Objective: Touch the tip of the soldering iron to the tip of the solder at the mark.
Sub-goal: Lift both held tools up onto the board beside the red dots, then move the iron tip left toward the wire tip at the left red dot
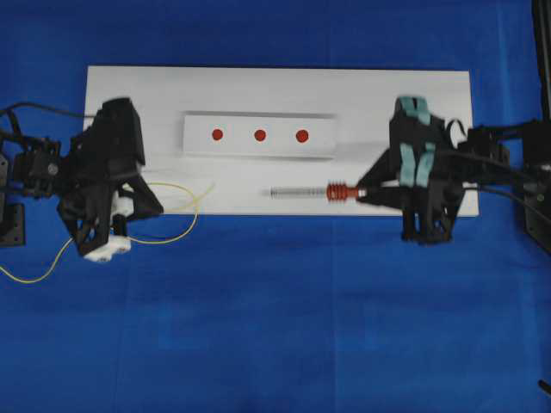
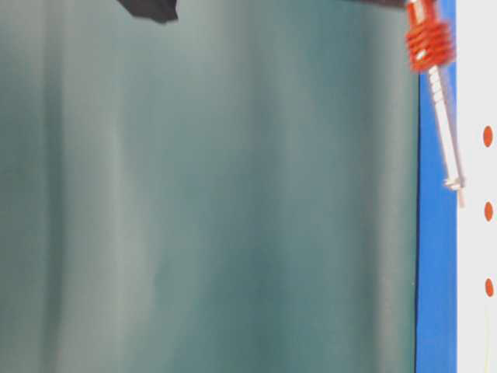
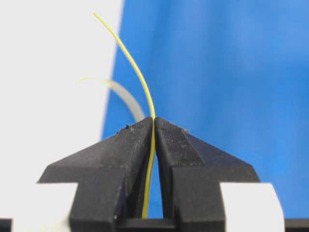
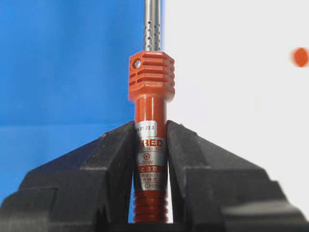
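My right gripper (image 1: 368,191) is shut on the soldering iron (image 1: 343,192) by its red-orange handle (image 4: 150,145). Its silver shaft (image 1: 297,193) points left above the white board's front edge, and the tip runs out of the right wrist view. The iron also shows in the table-level view (image 2: 432,70). My left gripper (image 1: 153,205) is shut on the solder (image 3: 140,77), a thin yellow wire. Its free end (image 1: 212,183) curves toward the board's middle, well left of the iron. Three red marks (image 1: 259,134) sit on a raised white strip (image 1: 327,138) behind both.
The white board (image 1: 413,82) lies on a blue cloth (image 1: 284,318). The solder's slack (image 1: 176,232) loops onto the cloth in front and trails off to the left (image 1: 26,277). The iron's black cord (image 1: 504,176) runs off to the right.
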{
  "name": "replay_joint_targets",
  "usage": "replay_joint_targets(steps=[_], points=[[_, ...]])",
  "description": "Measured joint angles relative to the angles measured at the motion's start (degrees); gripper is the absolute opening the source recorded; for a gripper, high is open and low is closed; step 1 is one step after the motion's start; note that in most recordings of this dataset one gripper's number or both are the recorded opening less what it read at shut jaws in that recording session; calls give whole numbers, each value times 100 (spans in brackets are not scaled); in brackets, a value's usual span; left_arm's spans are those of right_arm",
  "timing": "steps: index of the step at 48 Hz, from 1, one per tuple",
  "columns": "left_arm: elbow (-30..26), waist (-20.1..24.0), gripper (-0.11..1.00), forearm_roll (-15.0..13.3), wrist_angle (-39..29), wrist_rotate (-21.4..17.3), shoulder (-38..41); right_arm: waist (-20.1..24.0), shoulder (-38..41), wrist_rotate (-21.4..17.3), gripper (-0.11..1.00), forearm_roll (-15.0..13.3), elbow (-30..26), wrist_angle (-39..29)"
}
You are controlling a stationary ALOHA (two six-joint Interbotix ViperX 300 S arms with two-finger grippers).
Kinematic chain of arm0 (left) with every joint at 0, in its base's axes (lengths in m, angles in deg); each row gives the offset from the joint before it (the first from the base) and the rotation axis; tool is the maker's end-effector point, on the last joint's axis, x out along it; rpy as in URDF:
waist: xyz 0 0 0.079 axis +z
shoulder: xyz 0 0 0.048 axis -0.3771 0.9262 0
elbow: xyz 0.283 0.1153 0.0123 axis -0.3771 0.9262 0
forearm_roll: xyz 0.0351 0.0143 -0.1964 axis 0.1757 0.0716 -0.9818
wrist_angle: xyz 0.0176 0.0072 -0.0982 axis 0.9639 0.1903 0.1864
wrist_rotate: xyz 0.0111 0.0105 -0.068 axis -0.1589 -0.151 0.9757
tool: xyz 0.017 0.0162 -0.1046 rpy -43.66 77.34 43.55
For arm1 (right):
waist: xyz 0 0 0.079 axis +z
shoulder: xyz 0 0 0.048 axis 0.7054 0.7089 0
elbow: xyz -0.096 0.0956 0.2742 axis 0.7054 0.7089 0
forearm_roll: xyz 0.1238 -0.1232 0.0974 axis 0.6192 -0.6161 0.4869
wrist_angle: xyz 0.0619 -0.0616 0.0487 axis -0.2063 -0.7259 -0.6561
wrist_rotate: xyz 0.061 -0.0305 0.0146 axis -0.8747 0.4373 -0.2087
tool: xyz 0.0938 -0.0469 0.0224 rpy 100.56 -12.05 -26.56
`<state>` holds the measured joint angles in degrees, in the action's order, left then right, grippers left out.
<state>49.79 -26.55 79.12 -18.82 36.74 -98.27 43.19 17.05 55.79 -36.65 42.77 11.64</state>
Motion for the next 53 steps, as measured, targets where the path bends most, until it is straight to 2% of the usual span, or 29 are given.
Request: replay_joint_targets(steps=[8, 17, 35, 53], points=[[0, 527, 3, 9, -202, -18, 0, -721, 0, -9, 7, -53, -44, -70], [-26, 782, 3, 9, -272, -105, 0, -1072, 0, 0, 7, -167, -97, -141], [-176, 835, 3, 9, -352, -132, 88, -1134, 211, 0, 7, -220, -387, -334], [-431, 984, 3, 9, -404, -185, 703, -1134, 703, 9, 7, -334, -844, -457]])
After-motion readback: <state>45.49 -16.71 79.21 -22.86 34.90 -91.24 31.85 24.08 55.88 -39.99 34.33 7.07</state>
